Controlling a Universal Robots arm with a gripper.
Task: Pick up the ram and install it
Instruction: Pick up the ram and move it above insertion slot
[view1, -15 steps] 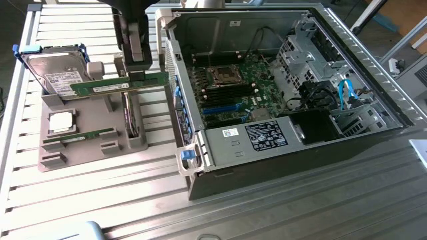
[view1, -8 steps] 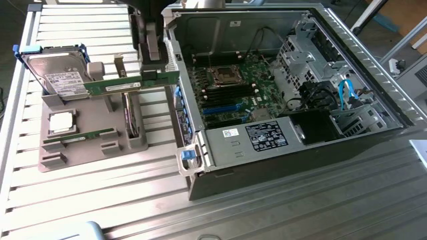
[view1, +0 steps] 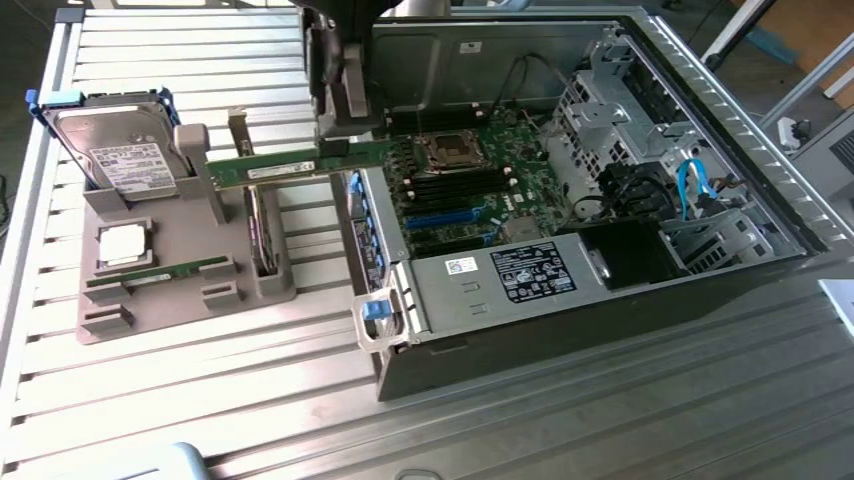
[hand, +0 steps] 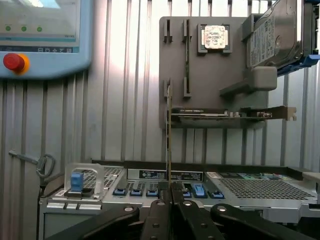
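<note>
Exterior view first: the gripper (view1: 342, 135) reaches in from twelve o'clock, its jaws clamped narrow on the ram (view1: 274, 167). That's a green stick carried level and on edge, clear of the slatted table (view1: 200, 400). It hangs between the gray holder (view1: 147, 290) at nine o'clock and the open computer case (view1: 561, 300) at three o'clock. One end reaches over the case wall toward the motherboard (view1: 467, 190).

On the holder, a hard drive (view1: 120, 160) stands at the eleven o'clock corner and a silver processor chip (view1: 123, 243) sits mid-tray. A second green stick (view1: 160, 272) lies in a slot just beside the chip. An expansion card (view1: 263, 240) stands upright along the side nearest the case.

Over to the wrist view: the ram (hand: 169, 130) is edge-on here, a thin line rising from between the dark fingers (hand: 159, 212), and the gripper (hand: 169, 189) is pinched shut on it. Its full length reads in the exterior view. Beyond it the holder (hand: 210, 75) faces the camera, with the chip (hand: 214, 36), the drive (hand: 275, 35) and the card (hand: 225, 114). New here are a control pendant (hand: 45, 37) with a red button (hand: 12, 61), and blue tabs (hand: 200, 190) on the case (hand: 260, 187) close to the fingertips.
</note>
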